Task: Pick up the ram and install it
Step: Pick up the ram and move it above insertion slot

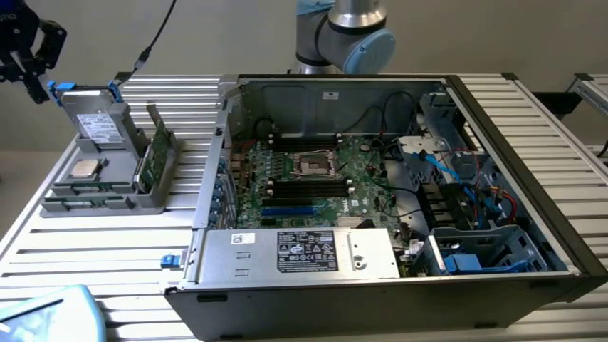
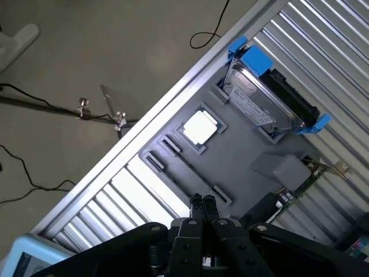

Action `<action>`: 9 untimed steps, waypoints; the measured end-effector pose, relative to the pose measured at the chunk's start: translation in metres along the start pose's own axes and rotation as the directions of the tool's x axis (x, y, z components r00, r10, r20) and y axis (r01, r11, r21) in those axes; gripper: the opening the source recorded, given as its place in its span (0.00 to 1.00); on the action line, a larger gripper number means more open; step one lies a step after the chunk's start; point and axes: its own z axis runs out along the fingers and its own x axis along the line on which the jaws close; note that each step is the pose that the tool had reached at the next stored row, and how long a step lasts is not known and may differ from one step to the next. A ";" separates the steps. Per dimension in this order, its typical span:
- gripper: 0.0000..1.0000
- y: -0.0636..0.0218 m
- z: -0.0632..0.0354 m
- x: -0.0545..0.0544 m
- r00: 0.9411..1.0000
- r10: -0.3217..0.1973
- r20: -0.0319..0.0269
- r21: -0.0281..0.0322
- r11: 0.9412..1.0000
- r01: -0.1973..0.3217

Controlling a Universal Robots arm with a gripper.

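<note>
Slatted aluminium table [image 1: 114,249]. Open black computer case [image 1: 380,313] sat well apart from the fingers. Grey plastic parts holder [image 2: 253,144] lay below the fingers at the table edge, bare floor beyond. Long thin dark ram [image 2: 193,171] sat in its holder slot just ahead of the fingertips, not picked up, not installed. Black gripper [image 2: 202,201] was fully closed, empty. Upright green card [image 1: 152,153] nearby narrowed the room.

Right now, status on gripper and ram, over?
Gripper shut, empty, up off the gray holder. Ram lying in holder slot, untouched. Processor chip alongside, not blocking.
</note>
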 end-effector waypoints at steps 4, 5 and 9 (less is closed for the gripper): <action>0.11 0.0000 0.0005 0.000 0.998 -0.066 -0.007 0.004 0.998 0.066; 0.11 -0.0001 0.0007 0.000 0.997 -0.081 -0.009 0.005 0.997 0.081; 0.11 0.0000 0.0008 0.000 0.991 -0.132 -0.018 0.010 0.991 0.132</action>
